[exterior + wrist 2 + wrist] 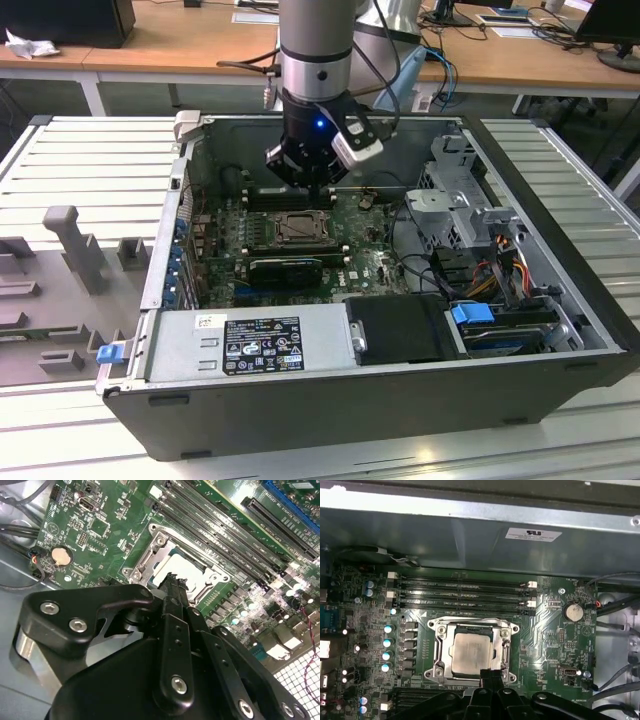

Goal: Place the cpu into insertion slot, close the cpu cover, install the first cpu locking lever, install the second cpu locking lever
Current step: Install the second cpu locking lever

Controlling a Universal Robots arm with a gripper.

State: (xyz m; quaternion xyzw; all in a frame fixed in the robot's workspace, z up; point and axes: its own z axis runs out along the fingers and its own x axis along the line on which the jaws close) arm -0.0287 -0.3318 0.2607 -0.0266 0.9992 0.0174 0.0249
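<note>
**Fingers pressed together over the seated cpu**

Fingers [318, 186] hang inside the open computer case [560, 330] in the exterior view, just above the insertion slot [298, 229] on the green motherboard [375, 262].

Second wrist view: the fingers [175, 580] are clenched together, empty, with their tips over the cpu [172, 566].

First wrist view: the cpu [473, 652] lies flat in the insertion slot [439, 652], beside the memory slots [462, 593].
</note>
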